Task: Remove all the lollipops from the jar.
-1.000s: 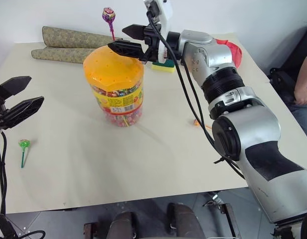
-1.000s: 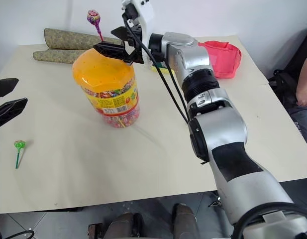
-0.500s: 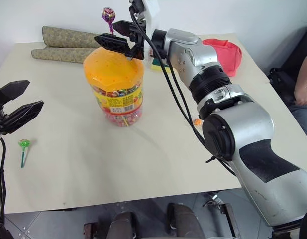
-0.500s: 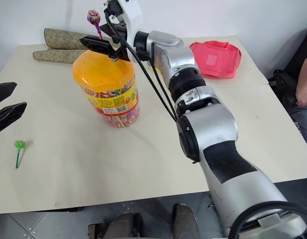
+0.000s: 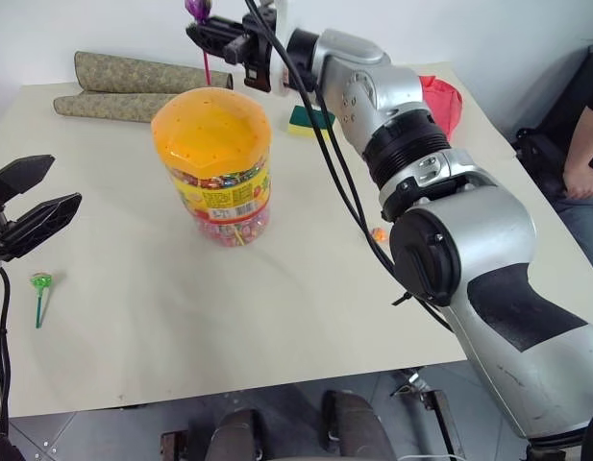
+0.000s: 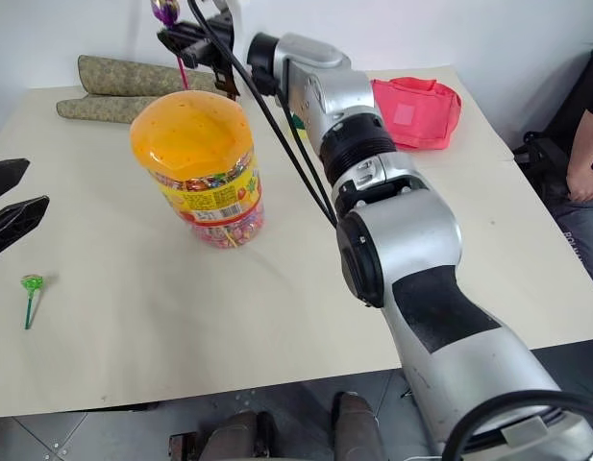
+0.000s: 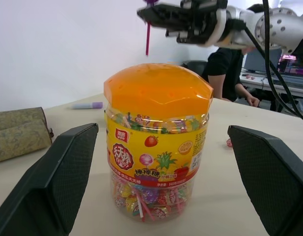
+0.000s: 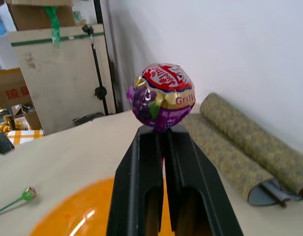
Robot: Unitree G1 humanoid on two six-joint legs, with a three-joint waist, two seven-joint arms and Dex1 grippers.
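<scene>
The jar [image 5: 213, 163], clear with an orange lid and a yellow label, stands upright mid-table. Above its far edge my right gripper [image 5: 198, 32] is shut on the stick of the purple lollipop [image 8: 163, 97], just under its head. The stick hangs down to about the lid's far rim; I cannot tell whether its end is clear of the lid. A green lollipop [image 5: 40, 281] lies on the table at the left. An orange lollipop [image 5: 378, 233] lies right of the jar. My left gripper [image 5: 65, 182] hovers open left of the jar, above the green lollipop.
Two rolled patterned mats [image 5: 133, 72] lie at the back left. A yellow-green sponge [image 5: 310, 120] and a red cloth bag [image 6: 421, 110] sit at the back right. A person [image 5: 580, 144] sits beyond the table's right edge.
My right gripper has shut on the purple lollipop's stick and risen, drawing the lollipop upward. The left gripper has stayed in place, open.
</scene>
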